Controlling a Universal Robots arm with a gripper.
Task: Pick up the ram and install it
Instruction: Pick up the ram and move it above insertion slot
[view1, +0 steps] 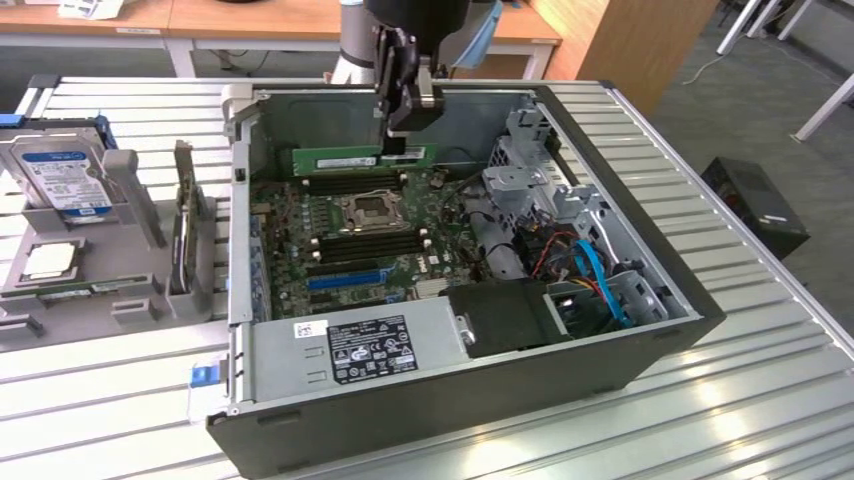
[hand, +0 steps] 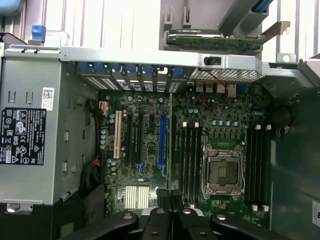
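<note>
Black two-finger gripper (view1: 404, 130) hung inside the open dark grey desktop computer case (view1: 534, 400), jaws pinched on the upper edge of the ram (view1: 350, 158), a long thin green circuit-board stick. The stick was level over the green motherboard (view1: 414, 225), lying parallel to the long black memory slots (view1: 350, 184) beside the square metal CPU socket (view1: 364, 210). In the wrist view I saw the ram (hand: 170, 140) edge-on, running out from the fingertips (hand: 163, 196). I could not tell whether it touched a slot.
</note>
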